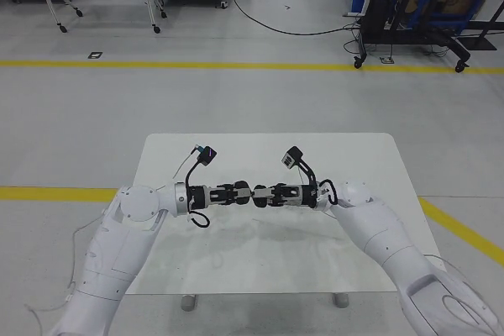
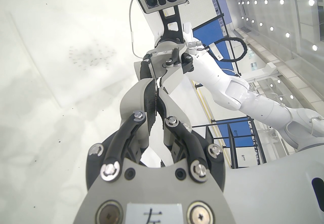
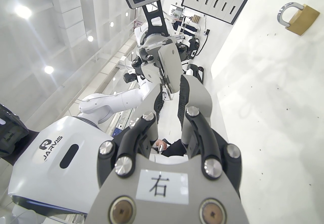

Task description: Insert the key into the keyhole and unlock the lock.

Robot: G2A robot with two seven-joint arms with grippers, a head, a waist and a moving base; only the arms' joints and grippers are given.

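From the top view, I see both arms folded inward over the white bench (image 1: 361,160), with the left tool (image 1: 244,193) and the right tool (image 1: 269,195) meeting tip to tip above its middle. I read this as a pass between the two, not work at the lock. From the left wrist view, the left tool (image 2: 155,88) has its ribbed pads (image 2: 150,98) pressed together. Whether a key is pinched there I cannot tell. The right tool (image 2: 162,70) sits just beyond, its fingers straddling that tip. From the right wrist view, the right tool (image 3: 170,88) has its fingers (image 3: 192,98) held apart, a clear gap between them, and the left tool (image 3: 164,65) pokes its nose into that gap. I judge it stands apart so as to receive whatever the left offers. The padlock (image 3: 301,19) lies flat on the bench (image 3: 265,108), brass body with its shackle seated, well apart from both tools and touched by neither, so unlocking is not yet begun.
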